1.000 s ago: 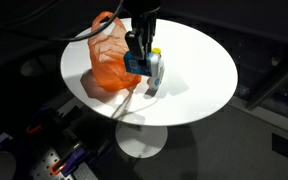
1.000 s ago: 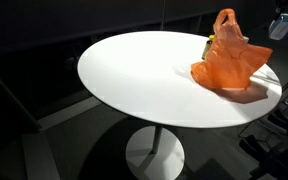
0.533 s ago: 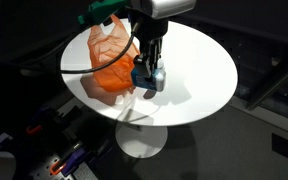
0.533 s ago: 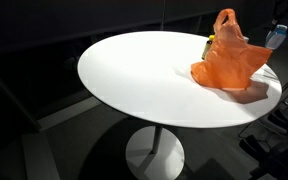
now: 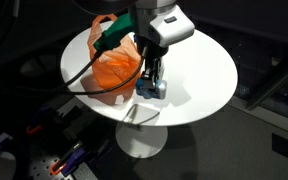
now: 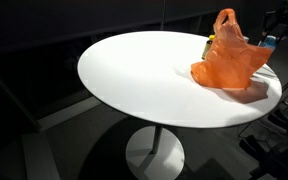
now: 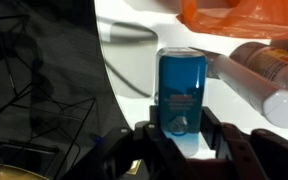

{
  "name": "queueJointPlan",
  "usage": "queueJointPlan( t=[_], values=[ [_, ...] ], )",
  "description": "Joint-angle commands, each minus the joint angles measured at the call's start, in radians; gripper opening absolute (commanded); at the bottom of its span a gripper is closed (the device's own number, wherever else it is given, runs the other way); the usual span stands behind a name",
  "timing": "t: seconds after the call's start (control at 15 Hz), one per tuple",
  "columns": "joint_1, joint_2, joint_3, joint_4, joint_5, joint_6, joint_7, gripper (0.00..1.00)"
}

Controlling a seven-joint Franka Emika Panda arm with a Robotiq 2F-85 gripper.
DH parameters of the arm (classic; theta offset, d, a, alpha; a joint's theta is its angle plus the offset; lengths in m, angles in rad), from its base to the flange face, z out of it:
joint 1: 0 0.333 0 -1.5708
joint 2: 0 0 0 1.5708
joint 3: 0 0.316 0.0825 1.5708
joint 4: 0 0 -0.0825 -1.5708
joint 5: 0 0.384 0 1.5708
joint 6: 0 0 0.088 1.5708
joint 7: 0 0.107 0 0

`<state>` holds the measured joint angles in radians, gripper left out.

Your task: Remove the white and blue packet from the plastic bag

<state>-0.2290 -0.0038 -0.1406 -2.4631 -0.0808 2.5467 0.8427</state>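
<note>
The blue and white packet (image 5: 154, 89) is clamped between my gripper's (image 5: 151, 78) fingers, low over the white table near its front edge. It is outside the orange plastic bag (image 5: 117, 63), which lies crumpled just beside it. In the wrist view the packet (image 7: 182, 88) stands between the two dark fingers (image 7: 146, 133), and my gripper (image 7: 182, 126) is shut on its lower end. The bag's edge (image 7: 246, 14) shows at the top. In an exterior view the bag (image 6: 229, 60) sits at the table's right side.
A white bottle with an orange label (image 7: 267, 72) is on the table right next to the packet and the bag. The round white table (image 5: 199, 60) stands on a pedestal, with dark floor all round it. A black cable (image 5: 84, 72) hangs from the arm past the bag.
My gripper has come down and moved toward the table's front edge with the packet in it, away from the top of the bag. The bag has stayed where it was.
</note>
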Motion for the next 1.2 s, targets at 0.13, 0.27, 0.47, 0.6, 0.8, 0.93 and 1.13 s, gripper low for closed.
queueJointPlan(
  t=[0.13, 0.27, 0.47, 0.6, 0.8, 0.93, 1.13],
  values=[
    [0.026, 0.093, -0.016, 0.027, 0.067, 0.043, -0.118, 0.19],
    [0.033, 0.124, -0.015, 0.035, 0.094, 0.041, -0.155, 0.19],
    [0.043, 0.155, -0.016, 0.044, 0.127, 0.031, -0.203, 0.19],
    [0.051, 0.154, -0.019, 0.044, 0.132, 0.027, -0.224, 0.69],
    [0.056, 0.122, -0.023, 0.036, 0.129, 0.022, -0.254, 0.84],
    [0.06, 0.084, -0.027, 0.026, 0.121, 0.007, -0.278, 0.99],
    [0.065, 0.003, -0.027, 0.011, 0.107, -0.044, -0.322, 1.0]
  ],
)
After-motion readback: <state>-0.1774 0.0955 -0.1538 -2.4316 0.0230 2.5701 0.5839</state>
